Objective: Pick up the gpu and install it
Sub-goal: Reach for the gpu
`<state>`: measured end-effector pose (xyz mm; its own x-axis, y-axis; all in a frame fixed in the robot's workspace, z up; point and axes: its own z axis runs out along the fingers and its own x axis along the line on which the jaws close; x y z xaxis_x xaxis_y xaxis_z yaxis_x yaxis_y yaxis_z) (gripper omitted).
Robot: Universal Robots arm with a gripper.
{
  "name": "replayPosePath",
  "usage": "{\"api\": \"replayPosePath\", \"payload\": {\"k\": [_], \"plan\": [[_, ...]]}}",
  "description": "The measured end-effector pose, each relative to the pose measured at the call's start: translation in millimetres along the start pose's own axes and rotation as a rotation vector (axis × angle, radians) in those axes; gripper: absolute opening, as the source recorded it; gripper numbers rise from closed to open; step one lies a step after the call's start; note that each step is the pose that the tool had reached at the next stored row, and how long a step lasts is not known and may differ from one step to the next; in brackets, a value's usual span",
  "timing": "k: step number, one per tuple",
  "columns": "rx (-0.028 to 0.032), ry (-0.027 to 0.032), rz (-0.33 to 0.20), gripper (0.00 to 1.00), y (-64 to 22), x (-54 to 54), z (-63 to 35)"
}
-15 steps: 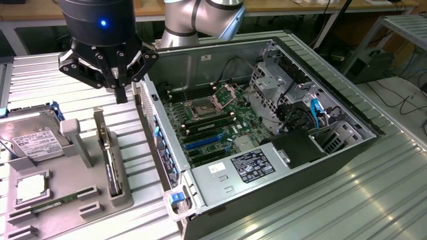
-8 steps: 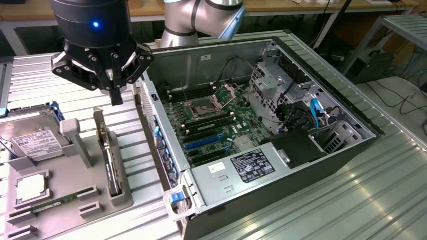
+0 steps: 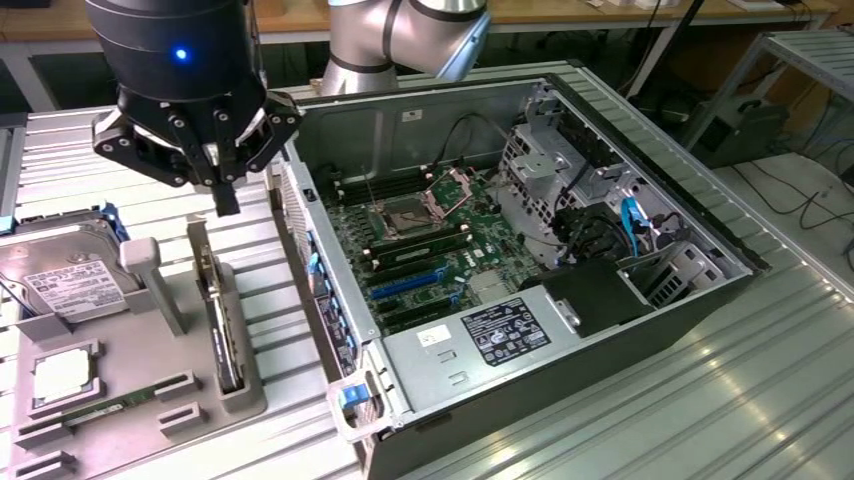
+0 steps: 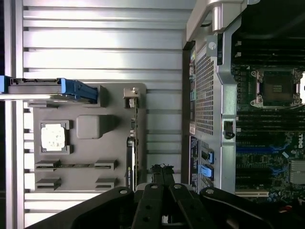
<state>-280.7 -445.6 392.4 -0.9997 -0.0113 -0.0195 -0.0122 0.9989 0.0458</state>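
Exterior, tool (image 3: 227, 206): fingers pressed together, gripping nothing.
Exterior, gpu (image 3: 222, 312): on edge in the grey holder (image 3: 134, 365), just below the tool.
Wrist, gpu (image 4: 131, 157): near the tool (image 4: 161, 170) tips, not touching.
Wrist, computer case (image 4: 214, 95): open, on the tool's other side.

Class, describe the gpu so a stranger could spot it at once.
Beside the open computer case lies a grey parts tray. Along its side nearest the case, the gpu stands on edge: a thin dark card, unlike the boxy labelled hard drive.
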Motion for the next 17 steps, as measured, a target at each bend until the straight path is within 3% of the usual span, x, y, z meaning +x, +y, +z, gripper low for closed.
{"api": "replayPosePath", "payload": {"k": [17], "plan": [[-0.0008,0.0019,-0.040,0.11,-4.0,16.8,0.1]]}}
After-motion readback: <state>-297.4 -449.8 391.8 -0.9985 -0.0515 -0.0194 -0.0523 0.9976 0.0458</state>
